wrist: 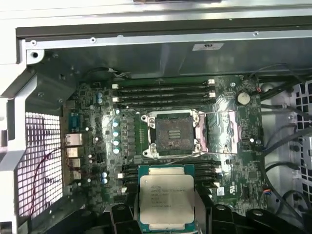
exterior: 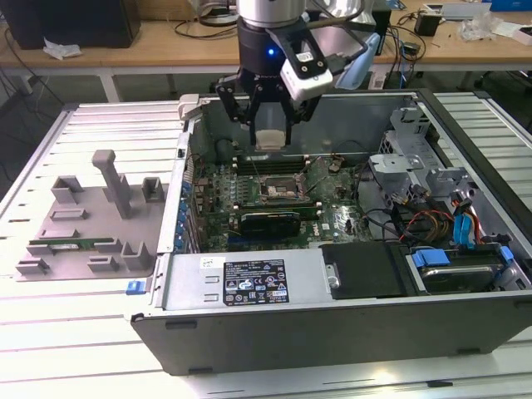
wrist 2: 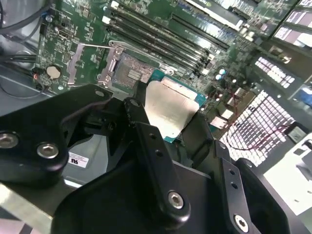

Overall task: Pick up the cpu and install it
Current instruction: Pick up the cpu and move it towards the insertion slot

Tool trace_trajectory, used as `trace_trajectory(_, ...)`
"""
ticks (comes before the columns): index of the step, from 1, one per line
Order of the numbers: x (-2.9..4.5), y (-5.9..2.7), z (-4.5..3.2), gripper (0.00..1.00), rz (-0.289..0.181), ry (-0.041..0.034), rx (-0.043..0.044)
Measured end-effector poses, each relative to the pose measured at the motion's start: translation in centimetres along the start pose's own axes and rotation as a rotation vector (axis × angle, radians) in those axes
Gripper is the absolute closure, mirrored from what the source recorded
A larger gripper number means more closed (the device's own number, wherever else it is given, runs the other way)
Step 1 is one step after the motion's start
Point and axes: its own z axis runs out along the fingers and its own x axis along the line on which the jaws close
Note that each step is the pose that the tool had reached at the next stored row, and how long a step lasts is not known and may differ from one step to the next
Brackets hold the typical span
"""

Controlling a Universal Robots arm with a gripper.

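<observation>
Currently the cpu [exterior: 272,140] is held clamped between the fingers of the gripper [exterior: 272,131], in the upper middle of the exterior view, above the open computer case [exterior: 332,332]. It is carried flat, with its pale metal top turned upward, and it is seen clear of the motherboard [exterior: 332,218] below it. In both wrist views the chip [wrist: 166,201] [wrist 2: 171,108] is gripped on two opposite edges by the black fingers [wrist 2: 140,119], and its thin green rim can be made out around the silver top. The socket [wrist: 171,134] is seen uncovered, with its dark contact field bare and its metal load plate [wrist: 222,131] swung open to one side. The cpu is not seated there; in the first wrist view a gap is shown between chip and socket. At the exterior view's left, a grey fixture tray [exterior: 83,216] is laid on the table [exterior: 50,341], and a long green memory stick [exterior: 71,246] is held in it.
</observation>
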Motion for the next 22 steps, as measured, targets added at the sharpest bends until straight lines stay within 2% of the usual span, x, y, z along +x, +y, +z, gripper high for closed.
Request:
trace_trajectory(7,-0.17,0.73,1.64,0.46,-0.01,0.0005,-0.0002)
trace_trajectory(16,-0.42,2.42,4.03,0.46,-0.05,0.0024,-0.0008)
trace_trajectory(20,-0.84,2.99,4.9,0.46,-0.054,0.0027,-0.0009)
trace_trajectory(22,-1.38,3.28,5.55,0.46,-0.056,0.0028,-0.001)
